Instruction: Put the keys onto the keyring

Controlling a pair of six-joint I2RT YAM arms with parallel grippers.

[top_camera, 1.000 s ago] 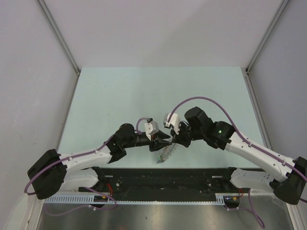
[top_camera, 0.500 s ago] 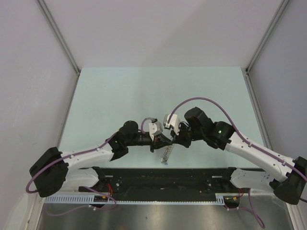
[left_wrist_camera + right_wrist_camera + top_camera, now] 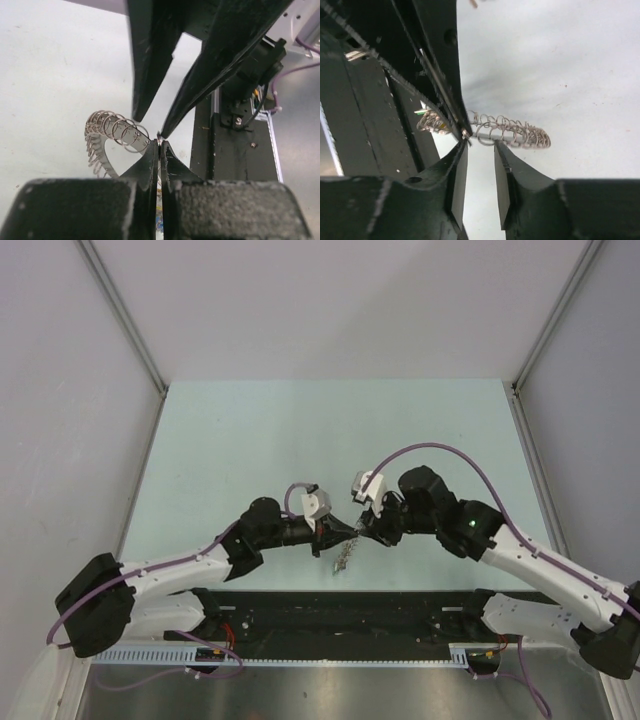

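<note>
My left gripper is shut on a small metal ring of the keyring at its very tips. A curved metal band strung with small wire rings hangs from there in the air. My right gripper is open, tip to tip with the left one; one of its fingers touches the held ring. The band lies beyond it. The keys show only as a green and yellow bit behind the left fingers, and as coloured specks between the left jaws.
The pale green table is walled on three sides by grey panels. A black rail with cables runs along the near edge just below the grippers, and also shows in the left wrist view.
The left gripper moved right and then back left with the ring. The right arm rose slightly and its wrist shifted slightly right. The band swung a little beneath them.
</note>
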